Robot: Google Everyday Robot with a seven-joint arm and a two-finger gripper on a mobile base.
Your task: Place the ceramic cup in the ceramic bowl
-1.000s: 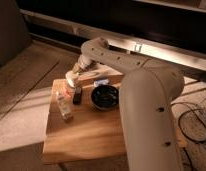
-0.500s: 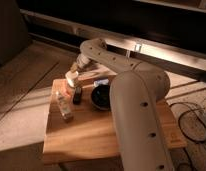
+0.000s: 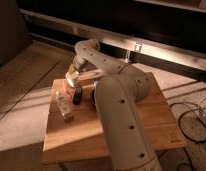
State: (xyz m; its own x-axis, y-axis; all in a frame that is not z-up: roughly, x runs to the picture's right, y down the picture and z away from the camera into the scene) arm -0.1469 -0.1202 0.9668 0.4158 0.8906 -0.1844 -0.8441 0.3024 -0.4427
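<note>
Where block (image 3: 77, 96) and bottle (image 3: 63, 106) crowd the table's (image 3: 96, 137) far corner, the gripper (image 3: 72, 78) — jaws wide, seemingly empty — hangs over the cup (image 3: 71, 85).

pincer (image 3: 71, 81) above wooden table (image 3: 86, 136), black block (image 3: 77, 96) near

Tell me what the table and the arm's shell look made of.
Table: likely wood, matte; warm tan boards with grain streaks. Arm shell: probably moulded plastic, smooth off-white with soft sheen. The gripper hovers over the table's far-left corner.
</note>
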